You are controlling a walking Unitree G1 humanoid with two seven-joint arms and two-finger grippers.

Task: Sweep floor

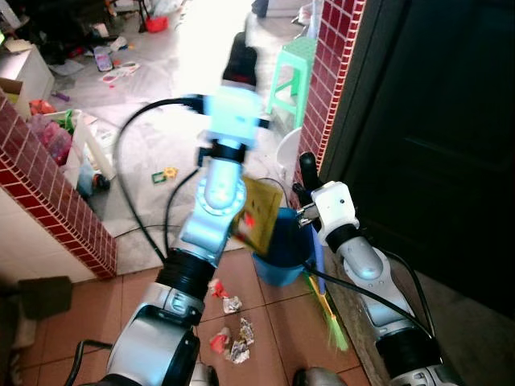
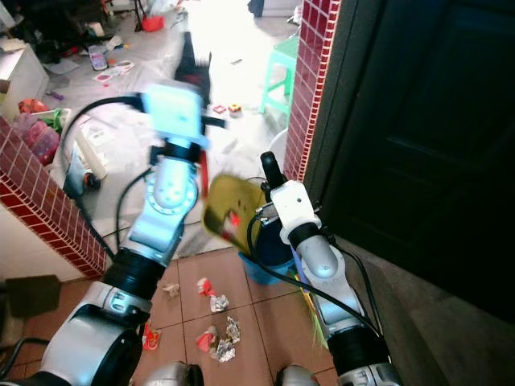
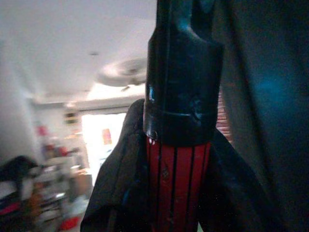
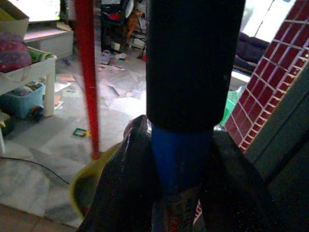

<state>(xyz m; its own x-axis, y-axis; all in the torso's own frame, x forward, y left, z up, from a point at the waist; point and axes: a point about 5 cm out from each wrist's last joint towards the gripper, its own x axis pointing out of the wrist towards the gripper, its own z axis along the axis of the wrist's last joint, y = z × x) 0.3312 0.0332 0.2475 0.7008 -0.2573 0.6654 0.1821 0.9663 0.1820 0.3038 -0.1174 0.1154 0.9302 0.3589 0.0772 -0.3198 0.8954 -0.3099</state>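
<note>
My left gripper [image 1: 240, 61] is raised high and shut on the red handle [image 3: 176, 183] of a yellow dustpan [image 1: 257, 215]. The pan hangs tilted above a blue bucket [image 1: 282, 256]. My right gripper [image 1: 308, 172] is shut on the blue broom handle [image 4: 176, 159], just below its black grip. The broom's green bristles [image 1: 331, 315] rest on the tiles by the wall. Crumpled red and white litter [image 1: 233, 331] lies on the brown tiles between my arms. In the right wrist view the dustpan's red stick [image 4: 87, 72] and the dustpan [image 4: 89, 186] stand just beyond the broom.
A red-tile pillar [image 1: 334, 72] and a dark door [image 1: 434, 145] close off the right. Another red-tile pillar stands on the left. Beyond are a green stool [image 1: 294, 68], a white table [image 1: 90, 138] and scattered toys [image 1: 165, 173] on grey floor.
</note>
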